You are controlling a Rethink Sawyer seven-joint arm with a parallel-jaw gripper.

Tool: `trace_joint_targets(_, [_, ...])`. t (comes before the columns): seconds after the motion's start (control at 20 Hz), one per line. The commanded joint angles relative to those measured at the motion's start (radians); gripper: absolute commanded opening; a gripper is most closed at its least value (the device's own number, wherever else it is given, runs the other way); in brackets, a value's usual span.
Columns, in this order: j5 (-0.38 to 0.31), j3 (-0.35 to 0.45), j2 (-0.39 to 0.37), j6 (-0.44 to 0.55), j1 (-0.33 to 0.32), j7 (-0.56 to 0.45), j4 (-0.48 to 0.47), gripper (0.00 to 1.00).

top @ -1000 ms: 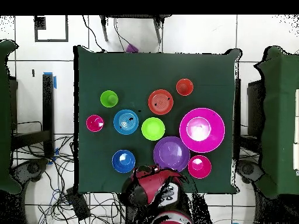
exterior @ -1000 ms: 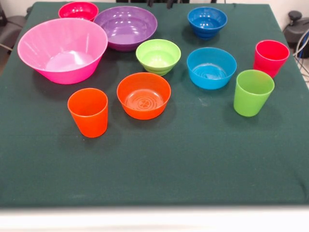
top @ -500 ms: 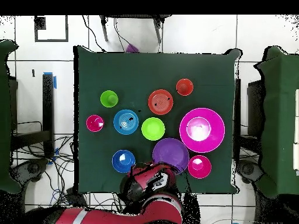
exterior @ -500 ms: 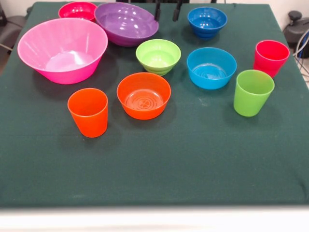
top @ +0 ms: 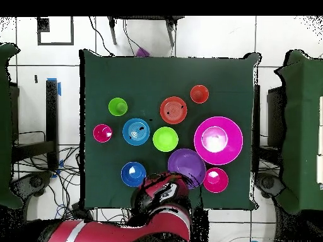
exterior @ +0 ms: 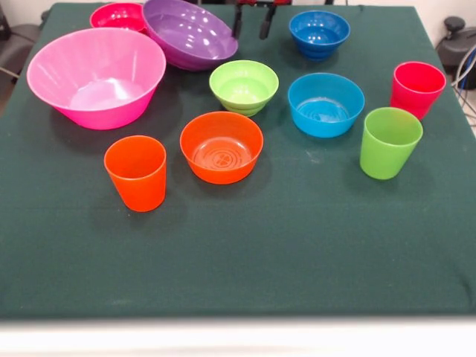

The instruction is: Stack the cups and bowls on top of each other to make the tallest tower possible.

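My gripper (exterior: 251, 22) shows only as two dark fingers at the table's far edge, apart and empty. The left finger (exterior: 238, 22) is at the right rim of the purple bowl (exterior: 190, 33), which is tilted against the red-pink bowl (exterior: 119, 15) and the huge pink bowl (exterior: 97, 74). All stand apart, none nested: the lime bowl (exterior: 244, 86), orange bowl (exterior: 222, 146), light blue bowl (exterior: 326, 104), dark blue bowl (exterior: 319, 33), orange cup (exterior: 136, 172), lime cup (exterior: 389, 141) and red-pink cup (exterior: 416, 88). In the overhead view the arm (top: 161, 201) hides the gripper beside the purple bowl (top: 187, 167).
The green cloth (exterior: 238, 245) covers the table to its front edge. Cables and dark gear (exterior: 455, 41) lie off the table at the right. Chairs and floor cables (top: 38, 183) surround the table in the overhead view.
The fingers have come down into view at the far edge. The purple bowl has tipped up and slid left toward the red-pink and pink bowls. The arm has lowered at the table's edge.
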Motion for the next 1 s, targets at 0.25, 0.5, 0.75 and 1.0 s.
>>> trace_joint_targets(0.25, [-0.086,0.011,-0.041,0.073,0.032,-0.022,-0.124,1.0])
trace_joint_targets(0.5, [-0.089,0.014,-0.067,0.102,0.035,-0.029,-0.12,1.0])
trace_joint_targets(0.75, [-0.095,0.028,-0.107,0.145,0.029,-0.043,-0.107,1.0])
trace_joint_targets(1.0, [-0.111,0.009,-0.058,0.085,0.049,-0.009,-0.139,1.0])
